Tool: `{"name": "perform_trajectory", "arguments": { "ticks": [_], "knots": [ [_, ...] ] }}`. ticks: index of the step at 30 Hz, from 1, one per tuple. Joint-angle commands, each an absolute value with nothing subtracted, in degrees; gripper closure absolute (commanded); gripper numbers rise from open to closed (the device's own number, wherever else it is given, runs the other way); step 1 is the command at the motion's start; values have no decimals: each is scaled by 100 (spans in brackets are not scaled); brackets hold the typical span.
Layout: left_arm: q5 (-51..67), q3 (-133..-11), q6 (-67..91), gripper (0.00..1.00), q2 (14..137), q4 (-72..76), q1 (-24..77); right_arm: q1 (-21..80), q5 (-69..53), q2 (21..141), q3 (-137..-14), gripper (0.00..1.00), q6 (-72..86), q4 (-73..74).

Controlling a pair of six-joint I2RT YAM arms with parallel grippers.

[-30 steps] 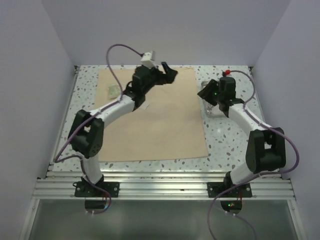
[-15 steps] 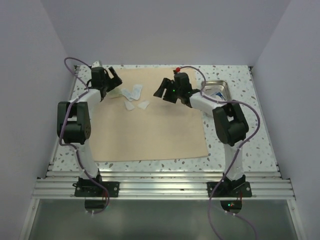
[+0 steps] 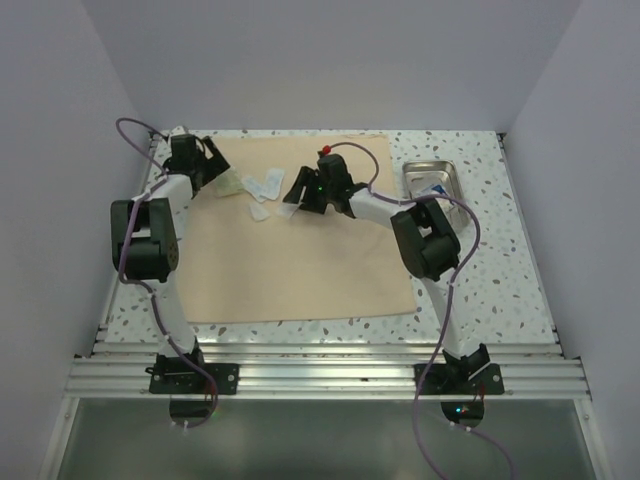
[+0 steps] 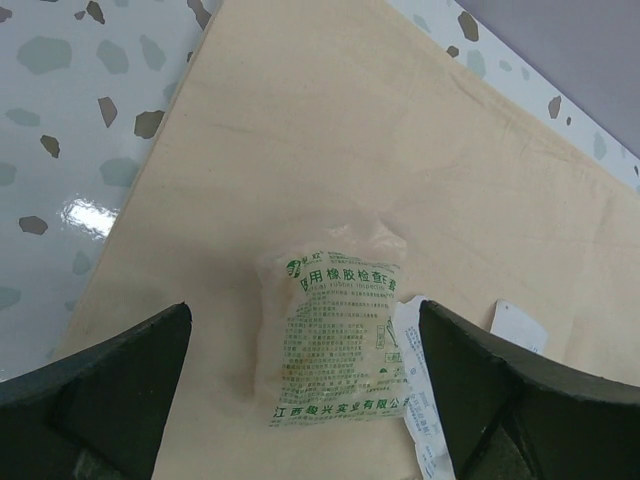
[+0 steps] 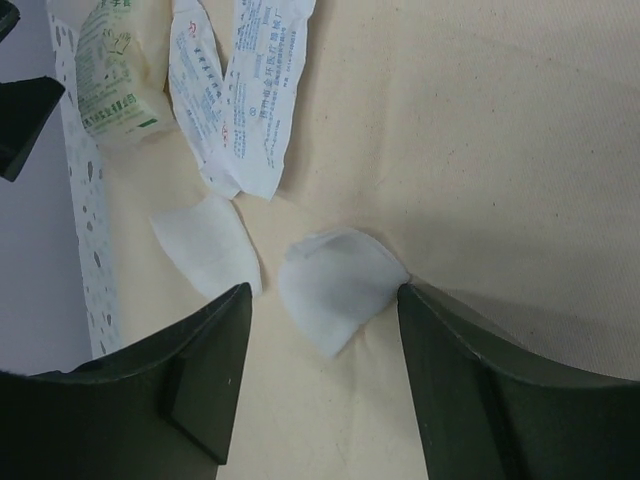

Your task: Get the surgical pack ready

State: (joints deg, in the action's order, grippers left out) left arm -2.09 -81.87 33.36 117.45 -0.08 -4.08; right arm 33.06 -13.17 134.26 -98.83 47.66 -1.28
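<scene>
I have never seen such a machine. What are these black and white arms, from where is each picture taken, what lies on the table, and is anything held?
These are two robot arms bolted at the near edge of a speckled table. One picture looks down from above and behind them. The other two come from a small camera on each wrist, so the dark shapes at the bottom are that arm's own fingers. A tan wrap sheet covers much of the table, with a steel tray to its right. On the sheet lie a green-printed packet, two long white packets and two white pads. The left tool is open above the green packet; the right tool is open on either side of one pad. Nothing is held.
</scene>
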Motion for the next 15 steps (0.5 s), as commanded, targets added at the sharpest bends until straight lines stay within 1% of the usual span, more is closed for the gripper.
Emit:
{"name": "perform_trajectory", "arguments": {
  "ticks": [1, 8, 9, 10, 13, 14, 15],
  "knots": [
    [-273, -8508, 3191, 0, 11874, -165, -519, 3349, -1230, 13684, -10195, 37, 4886, -79],
    [-176, -8710, 3199, 1, 12243, -273, -518, 3498, -1160, 13939, -10415, 46, 5009, -44],
    [-167, -8727, 3199, 1, 12261, -272, -510, 3498, -1134, 13931, -10354, 51, 5045, -79],
    [-141, -8736, 3199, 2, 12313, -238, -518, 3507, -1134, 13939, -10336, 55, 5054, -131],
    [-79, -8815, 3155, 6, 12401, -307, -510, 3524, -1099, 13983, -10459, 74, 4992, -18],
    [-79, -8824, 3155, 8, 12410, -308, -518, 3524, -1090, 13975, -10459, 87, 4983, -26],
    [-79, -8816, 3155, 9, 12401, -299, -519, 3516, -1072, 13957, -10450, 93, 4966, -18]
  ]
}}
